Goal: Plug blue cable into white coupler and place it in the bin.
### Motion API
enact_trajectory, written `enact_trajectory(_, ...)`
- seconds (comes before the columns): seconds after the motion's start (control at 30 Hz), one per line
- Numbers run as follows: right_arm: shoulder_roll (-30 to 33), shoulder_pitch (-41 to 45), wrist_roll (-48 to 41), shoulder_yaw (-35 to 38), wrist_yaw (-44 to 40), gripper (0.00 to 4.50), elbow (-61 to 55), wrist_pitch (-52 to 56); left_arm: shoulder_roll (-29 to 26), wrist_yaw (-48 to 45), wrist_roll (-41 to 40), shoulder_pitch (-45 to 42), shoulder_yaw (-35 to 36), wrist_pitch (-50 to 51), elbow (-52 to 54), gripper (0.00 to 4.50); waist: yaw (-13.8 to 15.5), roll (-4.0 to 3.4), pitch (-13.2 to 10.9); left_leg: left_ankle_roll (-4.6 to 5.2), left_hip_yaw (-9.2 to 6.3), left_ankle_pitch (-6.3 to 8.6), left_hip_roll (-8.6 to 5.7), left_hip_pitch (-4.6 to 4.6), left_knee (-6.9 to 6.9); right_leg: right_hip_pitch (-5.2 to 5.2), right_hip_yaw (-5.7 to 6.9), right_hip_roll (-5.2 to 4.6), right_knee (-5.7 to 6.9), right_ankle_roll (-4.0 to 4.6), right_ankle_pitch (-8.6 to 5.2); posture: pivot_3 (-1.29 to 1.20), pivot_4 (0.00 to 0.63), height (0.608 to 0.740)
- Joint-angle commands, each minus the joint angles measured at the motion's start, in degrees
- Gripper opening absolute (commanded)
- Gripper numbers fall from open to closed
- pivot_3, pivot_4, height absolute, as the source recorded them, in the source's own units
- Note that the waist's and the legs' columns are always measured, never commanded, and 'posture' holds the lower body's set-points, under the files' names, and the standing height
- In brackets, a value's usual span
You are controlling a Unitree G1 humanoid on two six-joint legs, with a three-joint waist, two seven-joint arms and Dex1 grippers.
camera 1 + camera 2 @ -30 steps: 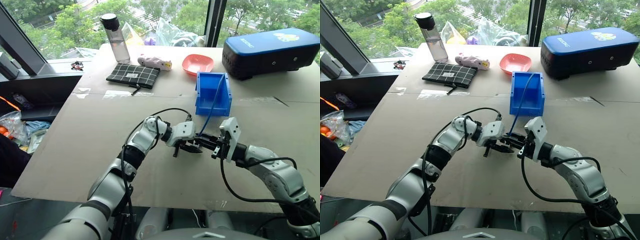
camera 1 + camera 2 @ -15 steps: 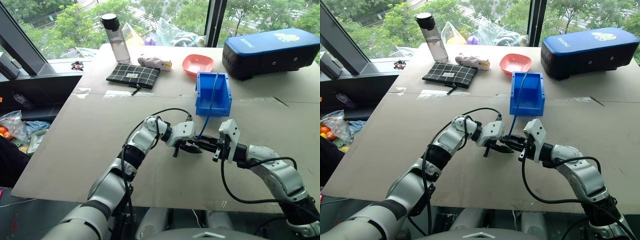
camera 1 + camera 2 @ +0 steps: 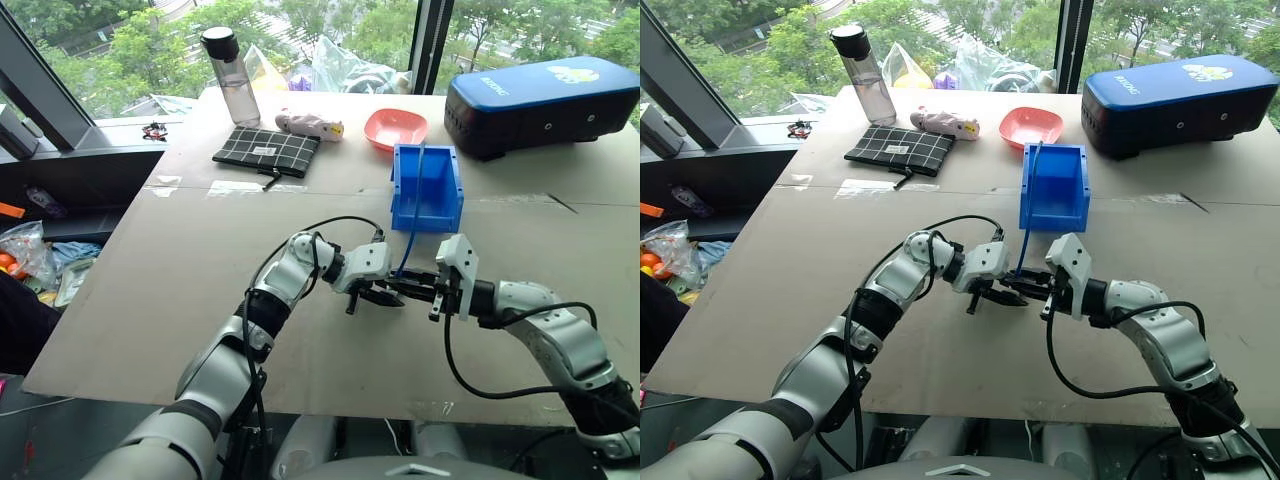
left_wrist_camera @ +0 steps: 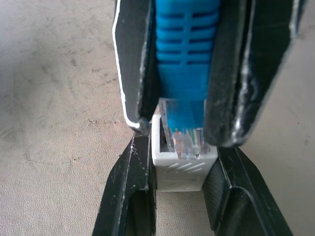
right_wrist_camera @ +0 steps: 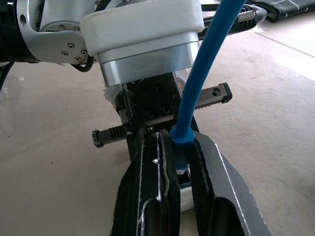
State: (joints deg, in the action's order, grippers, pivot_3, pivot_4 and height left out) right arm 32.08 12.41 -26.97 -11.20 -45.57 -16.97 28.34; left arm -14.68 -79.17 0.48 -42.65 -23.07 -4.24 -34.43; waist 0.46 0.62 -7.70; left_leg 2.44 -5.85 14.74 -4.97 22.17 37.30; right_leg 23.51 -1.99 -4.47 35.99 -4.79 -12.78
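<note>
A: Just above the worktop, how do the two pieces line up?

B: Left end effector clamps the white coupler; right end effector is clenched on the blue cable plug, nose-to-nose, axes in line.

A: Seated?

B: Left wrist view shows the clear tip entering the socket. The bin lies just beyond.

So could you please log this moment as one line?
left gripper: shut on coupler | right gripper: shut on cable plug | plug partly in coupler | bin: cable's far end trails over it
</note>
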Motion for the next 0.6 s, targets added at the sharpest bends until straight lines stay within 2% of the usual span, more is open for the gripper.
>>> enact_trajectory(0.03, 1.8, 0.2, 2.1, 0.7, 0.0, 0.00, 2.6, 1.9, -0.2, -1.6, -0.6, -1.4, 0.0, -0.9, 0.8, 0.61, 0.0, 0.00, 0.0, 0.00, 0.00, 0.00, 0.00, 0.00, 0.00, 0.00, 0.00, 0.00, 0.00, 0.00, 0.00, 0.00, 0.150, 0.740)
enact_trajectory(0.27, 2.1, 1.7, 2.8, 0.4, -0.8, 0.00, 3.6, 2.3, -0.2, -1.7, -0.5, -1.8, 0.1, -1.1, 0.4, 0.61, 0.0, 0.00, 0.0, 0.00, 0.00, 0.00, 0.00, 0.00, 0.00, 0.00, 0.00, 0.00, 0.00, 0.00, 0.00, 0.00, 0.150, 0.740)
enact_trajectory(0.6, 4.6, 3.7, 12.8, -9.6, -4.1, 0.00, 4.6, -1.9, 0.2, -1.7, -0.4, -2.2, 0.1, -1.0, 0.2, 0.61, -0.1, 0.01, 0.0, -0.01, 0.00, 0.00, 0.00, -0.01, 0.00, 0.00, 0.01, 0.01, 0.00, 0.00, 0.00, 0.00, 0.150, 0.740)
